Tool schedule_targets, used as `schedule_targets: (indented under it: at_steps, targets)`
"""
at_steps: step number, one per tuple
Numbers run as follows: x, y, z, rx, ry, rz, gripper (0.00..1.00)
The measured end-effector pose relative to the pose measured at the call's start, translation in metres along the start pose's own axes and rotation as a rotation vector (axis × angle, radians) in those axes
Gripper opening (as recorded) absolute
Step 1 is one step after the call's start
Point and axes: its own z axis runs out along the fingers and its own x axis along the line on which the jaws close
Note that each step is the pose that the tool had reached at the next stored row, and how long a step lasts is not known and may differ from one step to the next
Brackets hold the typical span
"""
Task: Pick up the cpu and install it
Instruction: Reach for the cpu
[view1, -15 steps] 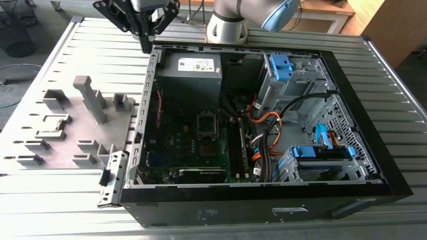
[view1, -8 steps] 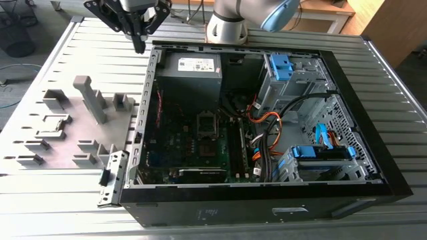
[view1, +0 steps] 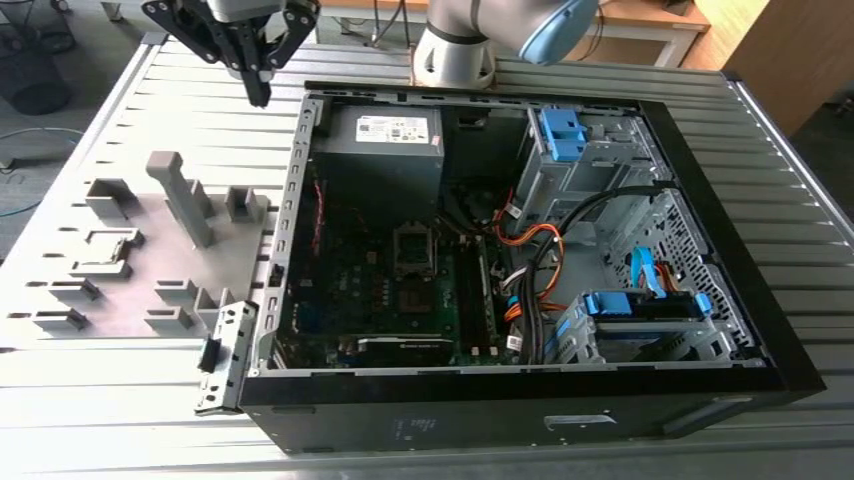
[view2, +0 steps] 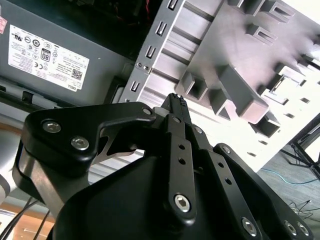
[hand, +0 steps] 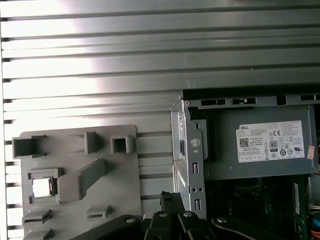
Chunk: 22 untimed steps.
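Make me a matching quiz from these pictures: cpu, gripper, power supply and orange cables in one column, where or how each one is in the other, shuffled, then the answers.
1 cpu
2 gripper
3 power supply
4 orange cables

A inside the case, beside the blue drive bays
B shut, holding nothing, outside the case over the table
C in a pocket of the grey holder tray
D in the case's corner, white label on it

Pairs: 1-C, 2-B, 3-D, 4-A
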Motion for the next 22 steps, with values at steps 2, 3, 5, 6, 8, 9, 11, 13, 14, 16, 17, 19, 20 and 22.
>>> schedule_targets:
  at_steps: [2,3,5,6,8,9,11,13,14,16,17,19,20,22]
  targets:
    - [0.0048,-0.0004,0.0001,0.0,0.0001,0.0,0.11]
    - [0.0072,-0.0006,0.0001,0.0,0.0,0.0,0.11]
    - [0.0123,-0.0009,0.0002,0.0001,0.0001,0.0,0.11]
    - [0.0147,-0.0012,0.0003,0.0,0.0,0.0,0.11]
    - [0.0196,-0.0015,0.0005,0.0,0.0,0.0,0.11]
    - [0.022,-0.0017,0.0006,0.0,0.0001,0.0,0.11]
    - [0.0268,-0.0021,0.0008,0.0,0.0,0.0,0.11]
    - [0.0315,-0.0025,0.001,0.0,0.0,0.0,0.11]
    - [0.0337,-0.0026,0.001,0.0,0.0001,0.0,0.11]
    - [0.0382,-0.003,0.0013,0.0,0.0001,0.0,0.11]
    - [0.0406,-0.0032,0.0015,0.0,0.0,0.0,0.11]
    - [0.0452,-0.0035,0.002,0.0,0.0,0.0,0.11]
    - [0.0473,-0.0037,0.0023,0.0,0.0001,0.0,0.11]
    - [0.0514,-0.0041,0.0031,0.0,0.0001,0.0,0.11]
